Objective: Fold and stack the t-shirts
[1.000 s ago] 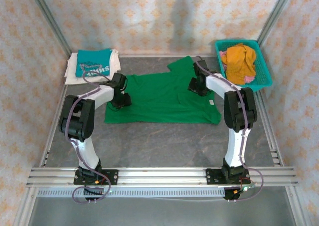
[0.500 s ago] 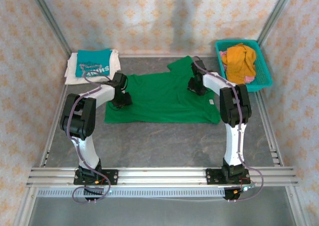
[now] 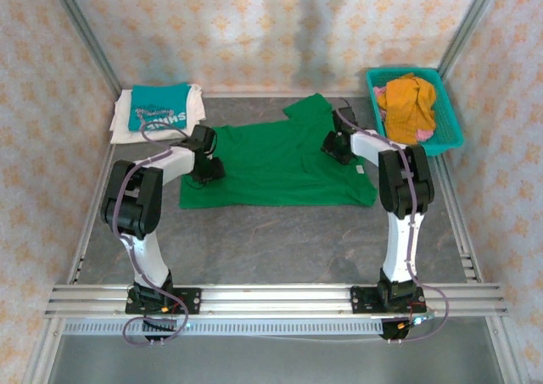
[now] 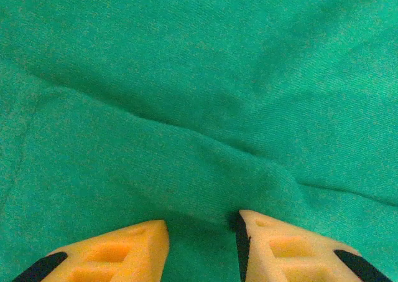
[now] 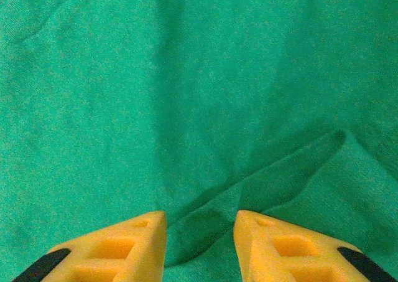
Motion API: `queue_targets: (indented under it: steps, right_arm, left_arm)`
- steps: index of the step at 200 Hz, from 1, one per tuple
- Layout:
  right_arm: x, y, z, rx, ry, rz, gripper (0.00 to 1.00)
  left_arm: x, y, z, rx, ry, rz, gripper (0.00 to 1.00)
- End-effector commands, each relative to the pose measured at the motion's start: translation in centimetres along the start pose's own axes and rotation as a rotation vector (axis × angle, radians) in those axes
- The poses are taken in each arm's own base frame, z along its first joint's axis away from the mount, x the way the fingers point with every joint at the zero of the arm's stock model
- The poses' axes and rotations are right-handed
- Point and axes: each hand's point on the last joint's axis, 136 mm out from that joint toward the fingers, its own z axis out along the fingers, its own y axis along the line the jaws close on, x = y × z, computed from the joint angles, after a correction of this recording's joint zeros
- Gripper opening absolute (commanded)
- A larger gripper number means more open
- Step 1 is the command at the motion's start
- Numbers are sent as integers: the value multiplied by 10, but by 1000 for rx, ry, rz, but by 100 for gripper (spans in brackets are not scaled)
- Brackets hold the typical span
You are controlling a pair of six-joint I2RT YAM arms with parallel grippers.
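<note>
The deep-green t-shirt (image 3: 280, 168) lies spread flat in the middle of the table, one sleeve pointing to the far side. My left gripper (image 3: 206, 168) presses down on its left edge and my right gripper (image 3: 333, 147) on its right part near the sleeve. In the left wrist view the yellow fingers (image 4: 130, 251) stand apart around my left gripper (image 4: 202, 235), a raised wrinkle of green cloth (image 4: 205, 151) running up to them. My right gripper (image 5: 200, 235) also stands apart over a low fold (image 5: 267, 182). The folded teal t-shirt (image 3: 159, 108) lies on the white one (image 3: 123, 123) at the far left.
A teal basket (image 3: 450, 134) at the far right holds crumpled orange and pink clothes (image 3: 407, 104). Patterned walls and metal rails close the table in on three sides. Bare grey table lies between the green shirt and the arm bases.
My right gripper has shifted a little on the shirt's right part, and its arm has swung slightly. The far sleeve has moved a bit. The left arm has barely moved.
</note>
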Motion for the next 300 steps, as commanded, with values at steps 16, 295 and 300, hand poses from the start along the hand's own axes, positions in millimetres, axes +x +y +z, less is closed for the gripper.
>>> queue_targets:
  steps: [16, 295, 300]
  right_arm:
    - [62, -55, -11, 95, 93, 66, 36]
    - [-113, 83, -30, -82, -126, -271, 62]
    - [-113, 84, -29, -77, -120, -272, 62]
  left_arm:
    - [50, 27, 5, -43, 93, -24, 37]
    - [-147, 69, -7, -272, -61, -110, 53]
    - [-146, 69, -2, -269, -55, -109, 53]
